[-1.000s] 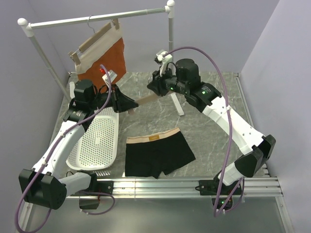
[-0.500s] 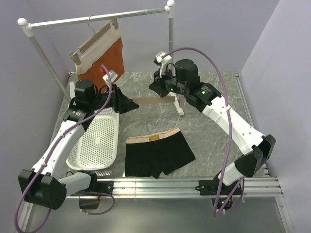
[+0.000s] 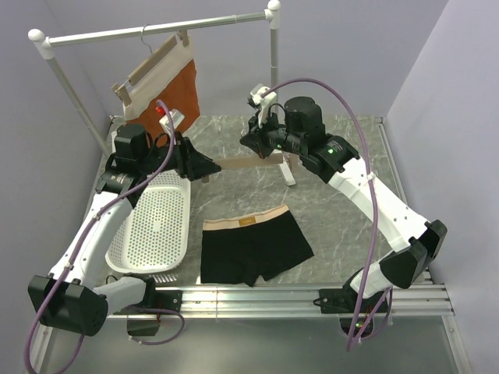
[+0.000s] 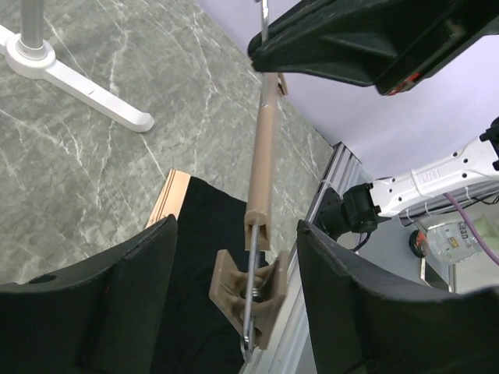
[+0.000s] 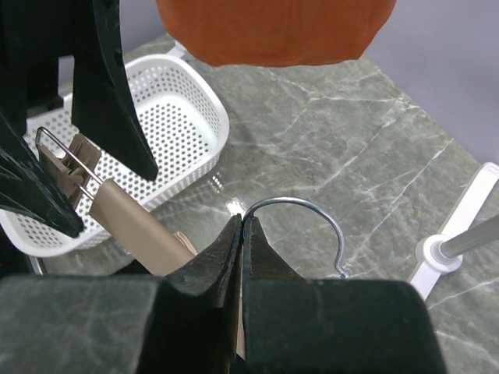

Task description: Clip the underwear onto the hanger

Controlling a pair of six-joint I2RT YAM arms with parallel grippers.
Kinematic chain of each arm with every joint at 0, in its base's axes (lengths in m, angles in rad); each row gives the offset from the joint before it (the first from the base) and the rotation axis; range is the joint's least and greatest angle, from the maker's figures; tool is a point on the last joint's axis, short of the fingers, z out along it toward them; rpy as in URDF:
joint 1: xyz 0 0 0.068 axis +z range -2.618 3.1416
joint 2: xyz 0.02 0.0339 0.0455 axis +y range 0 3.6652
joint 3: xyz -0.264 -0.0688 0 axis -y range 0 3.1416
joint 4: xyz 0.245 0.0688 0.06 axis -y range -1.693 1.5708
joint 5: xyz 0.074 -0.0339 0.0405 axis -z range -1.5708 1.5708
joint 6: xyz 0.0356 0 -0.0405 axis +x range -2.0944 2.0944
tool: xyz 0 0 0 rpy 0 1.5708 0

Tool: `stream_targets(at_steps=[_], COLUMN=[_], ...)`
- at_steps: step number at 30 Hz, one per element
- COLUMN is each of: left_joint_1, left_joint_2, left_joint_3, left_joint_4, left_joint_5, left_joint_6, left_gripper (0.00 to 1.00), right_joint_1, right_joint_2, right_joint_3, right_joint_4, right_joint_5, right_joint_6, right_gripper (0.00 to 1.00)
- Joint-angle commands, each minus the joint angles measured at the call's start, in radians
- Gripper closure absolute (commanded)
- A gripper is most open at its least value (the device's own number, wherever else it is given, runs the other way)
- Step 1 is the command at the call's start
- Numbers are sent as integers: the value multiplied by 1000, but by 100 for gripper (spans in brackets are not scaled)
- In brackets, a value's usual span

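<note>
Right claw [image 5: 242,224] grips hanger [image 3: 238,162]; bar runs left-right.

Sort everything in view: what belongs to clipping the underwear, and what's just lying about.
Job in hand:
black boxer-brief underwear with tan waistband
pale wooden clip hanger with wire hook

Lying about:
white perforated plastic basket
rust-orange garment with cream waistband
white clothes rail

- A worktop [image 3: 343,210] of grey-green, marble-patterned sheet with pale veins.
- Plain pale lilac walls close it in: one along the far edge [image 3: 351,47], one at the right edge [image 3: 460,117], one at the left [image 3: 27,132].
- A white clothes rail [image 3: 156,28] with ball-capped ends stands across the far left corner, its flat white foot [image 4: 78,82] resting on the worktop.
- A ribbed aluminium rail [image 3: 257,300] runs along the near edge.
- The light is soft and even, and shadows are faint.
</note>
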Motion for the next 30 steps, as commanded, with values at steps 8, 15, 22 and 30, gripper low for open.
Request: stream_targets(at_steps=[8, 15, 22, 30], left_joint_1=[35, 36, 38, 42], left_joint_2=[0, 28, 34, 31], left_joint_3=[99, 113, 116, 110], left_joint_4=[-106, -220, -304, -291], left_joint_5=[84, 132, 124, 135], left_joint_6=[57, 116, 208, 209], left_gripper=[31, 27, 23, 35], right_joint_1=[20, 26, 26, 27], right_joint_2=[-67, -64, -60, -63], right_joint_3=[-41, -34, -33, -48], right_joint_4=[9, 4, 1, -3], right_joint_5=[-13, 2, -8, -11], right_joint_6=[-133, -147, -141, -149], right_gripper=[100, 100, 100, 100])
